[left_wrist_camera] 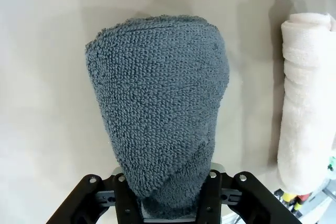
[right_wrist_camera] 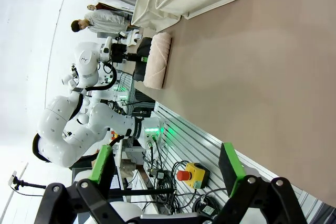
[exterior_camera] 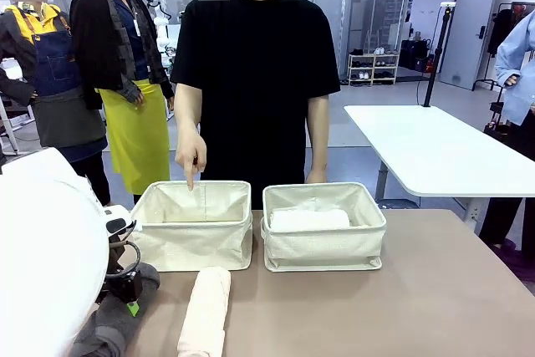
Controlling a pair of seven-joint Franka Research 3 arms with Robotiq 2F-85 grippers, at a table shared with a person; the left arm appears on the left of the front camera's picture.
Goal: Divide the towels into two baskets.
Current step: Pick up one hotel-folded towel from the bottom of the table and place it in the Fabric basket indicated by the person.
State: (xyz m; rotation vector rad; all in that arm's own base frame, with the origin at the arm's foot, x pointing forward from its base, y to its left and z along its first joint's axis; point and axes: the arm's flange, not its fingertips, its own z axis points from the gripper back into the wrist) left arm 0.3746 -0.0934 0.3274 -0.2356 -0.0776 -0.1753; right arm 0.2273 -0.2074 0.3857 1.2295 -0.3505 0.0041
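Left tool [left_wrist_camera: 168, 201] clenched on dark grey towel [left_wrist_camera: 157, 108]; cream-peach towel [left_wrist_camera: 307, 103] at its 3 o'clock on table [left_wrist_camera: 42, 103]; right tool [right_wrist_camera: 167, 162] released, empty.

Left gripper [left_wrist_camera: 169, 196] clamped tight on dark grey towel [left_wrist_camera: 157, 103], right gripper [right_wrist_camera: 167, 162] spread wide

Lighting: bright, even, overhead. Shadows: soft, beside dark grey rolled terry towel [left_wrist_camera: 157, 114] on taupe tabletop [left_wrist_camera: 42, 103]. Focus sharp; wrist views edge-bowed.
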